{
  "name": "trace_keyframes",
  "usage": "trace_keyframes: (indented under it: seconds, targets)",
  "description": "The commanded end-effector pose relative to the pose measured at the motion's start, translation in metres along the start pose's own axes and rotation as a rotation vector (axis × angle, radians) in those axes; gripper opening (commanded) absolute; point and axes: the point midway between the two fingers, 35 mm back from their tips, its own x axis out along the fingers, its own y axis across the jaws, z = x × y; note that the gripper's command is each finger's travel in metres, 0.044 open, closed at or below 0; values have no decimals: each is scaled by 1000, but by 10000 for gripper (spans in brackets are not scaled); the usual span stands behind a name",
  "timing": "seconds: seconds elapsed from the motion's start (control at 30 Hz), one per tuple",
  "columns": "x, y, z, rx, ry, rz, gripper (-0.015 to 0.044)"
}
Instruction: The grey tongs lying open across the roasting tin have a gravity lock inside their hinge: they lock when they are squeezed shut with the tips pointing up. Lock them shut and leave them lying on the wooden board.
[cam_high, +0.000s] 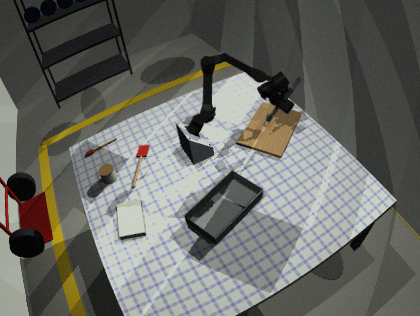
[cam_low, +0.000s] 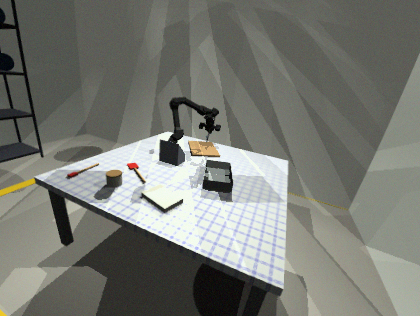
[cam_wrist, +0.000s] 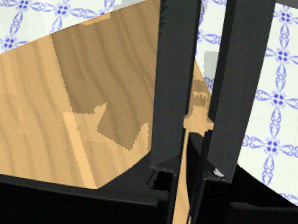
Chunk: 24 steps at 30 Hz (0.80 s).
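Observation:
My gripper (cam_high: 278, 107) (cam_low: 209, 131) (cam_wrist: 184, 140) is shut on the grey tongs (cam_high: 270, 118) (cam_low: 208, 137) (cam_wrist: 173, 75) and holds them steeply tilted over the wooden board (cam_high: 280, 145) (cam_low: 198, 151) (cam_wrist: 35, 100). One end of the tongs points down at the board near its far edge; a thin dark end rises beyond the gripper in the top view. In the wrist view the two arms run side by side with a narrow gap. I cannot tell whether the lower end touches the board, or whether the lock has caught.
The roasting tin (cam_high: 240, 215) (cam_low: 217, 186) stands empty in front of the board. A dark wedge-shaped block (cam_high: 192, 147) (cam_low: 171, 152) is by the arm's base. A pale box (cam_high: 131, 219) (cam_low: 162, 196), a round jar (cam_high: 108, 175) (cam_low: 114, 179) and two red-ended tools lie to the left.

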Motion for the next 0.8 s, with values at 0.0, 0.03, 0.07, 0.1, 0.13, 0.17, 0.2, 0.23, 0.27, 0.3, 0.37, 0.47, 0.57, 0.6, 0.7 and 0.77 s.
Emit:
trace_keyframes:
  seconds: [0.0, 0.03, 0.07, 0.1, 0.13, 0.17, 0.2, 0.23, 0.27, 0.3, 0.37, 0.47, 0.57, 0.6, 0.7, 0.77]
  targets:
    - [-1, 2, 2, -19, 67, -8, -150]
    - [-1, 3, 2, -22, 85, -7, -150]
    - [-1, 4, 2, -25, 103, -7, -150]
    - [-1, 5, 2, -28, 121, -6, -150]
    - [-2, 6, 2, -32, 140, -4, -150]
    - [-3, 7, 1, -36, 159, -3, -150]
    - [-3, 8, 1, -41, 178, -1, -150]
    - [-4, 10, 1, -45, 197, 2, -150]
    - [-5, 11, 0, -50, 216, 5, -150]
    - [-6, 12, 0, -55, 236, 8, -150]
    - [-8, 15, -1, -67, 275, 15, -150]
    - [-12, 21, -3, -86, 336, 29, -150]
    - [-18, 26, -5, -108, 398, 47, -150]
    - [-20, 28, -6, -116, 418, 54, -150]
    - [-26, 34, -8, -142, 481, 76, -150]
    - [-31, 38, -9, -159, 519, 92, -150]
